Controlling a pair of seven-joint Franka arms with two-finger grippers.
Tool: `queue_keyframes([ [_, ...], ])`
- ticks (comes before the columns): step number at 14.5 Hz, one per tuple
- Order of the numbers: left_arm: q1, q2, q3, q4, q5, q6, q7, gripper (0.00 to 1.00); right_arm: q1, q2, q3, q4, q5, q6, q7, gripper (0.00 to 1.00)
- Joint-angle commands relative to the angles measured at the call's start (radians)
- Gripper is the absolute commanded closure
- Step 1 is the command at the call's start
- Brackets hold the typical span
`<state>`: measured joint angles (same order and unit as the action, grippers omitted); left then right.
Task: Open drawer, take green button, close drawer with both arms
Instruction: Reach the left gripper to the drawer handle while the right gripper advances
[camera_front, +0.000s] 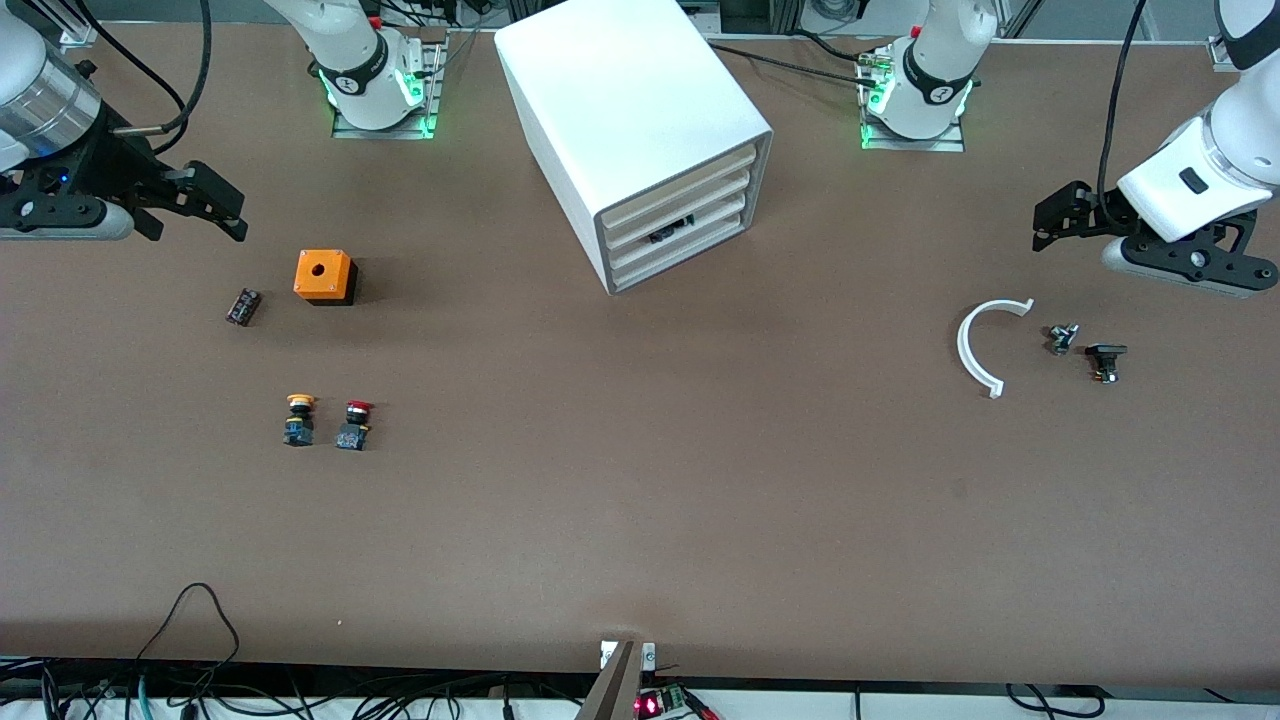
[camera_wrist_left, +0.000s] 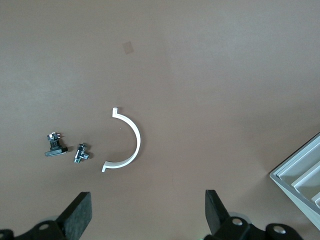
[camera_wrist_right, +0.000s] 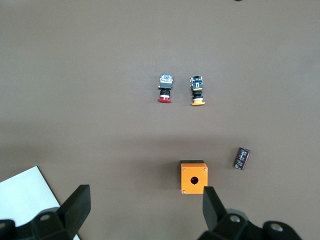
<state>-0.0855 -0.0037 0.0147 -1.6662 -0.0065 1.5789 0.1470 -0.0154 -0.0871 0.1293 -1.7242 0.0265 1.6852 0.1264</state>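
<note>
Three cabinet (camera_front: 640, 130) drawers shut. Left end effector (camera_front: 1050, 215) agape above bench (camera_front: 640, 500), toward cabinet's left-arm end. Right end effector (camera_front: 215, 205) agape toward its right-arm end.

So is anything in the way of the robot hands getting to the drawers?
Nothing visible. Bare table lies between the left hand and the cabinet, and between the right hand and it. All drawers look shut.

A brown table (camera_front: 640, 480) is seen. At 12 o'clock a white cabinet (camera_front: 620, 110) is set; at 9, an orange box (camera_front: 325, 276), a capacitor (camera_front: 243, 306), and yellow-capped (camera_front: 298, 419) and red-capped buttons (camera_front: 354, 425); at 3, a white arc (camera_front: 978, 345) and two small fittings (camera_front: 1062, 338).
</note>
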Motion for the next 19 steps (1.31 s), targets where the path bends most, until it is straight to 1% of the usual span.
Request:
queue_keyframes([
  [1,-0.013,-0.001,0.010,0.020,-0.010,-0.023,0.017,0.00,-0.015,0.009,0.007,0.018,0.015,-0.010,-0.001,0.01],
  [8,-0.013,0.002,0.004,0.033,-0.010,-0.028,0.026,0.00,-0.023,0.018,0.006,0.029,0.015,-0.012,-0.001,0.01],
  [12,-0.013,0.005,-0.018,0.031,-0.015,-0.042,0.032,0.00,-0.021,0.021,0.009,0.020,0.020,-0.024,-0.002,0.01],
  [16,-0.007,0.024,-0.018,0.031,-0.090,-0.140,0.034,0.00,-0.018,0.082,0.010,0.023,0.027,-0.012,-0.004,0.01],
  [17,-0.013,0.030,-0.019,0.032,-0.092,-0.160,0.034,0.00,-0.018,0.101,0.010,0.023,0.027,-0.004,-0.014,0.01],
  [18,-0.013,0.036,-0.021,0.033,-0.096,-0.168,0.036,0.00,-0.018,0.124,0.012,0.025,0.027,0.005,-0.051,0.01],
  [19,-0.013,0.039,-0.019,0.031,-0.142,-0.177,0.036,0.00,-0.017,0.145,0.012,0.025,0.027,0.030,-0.092,0.01],
])
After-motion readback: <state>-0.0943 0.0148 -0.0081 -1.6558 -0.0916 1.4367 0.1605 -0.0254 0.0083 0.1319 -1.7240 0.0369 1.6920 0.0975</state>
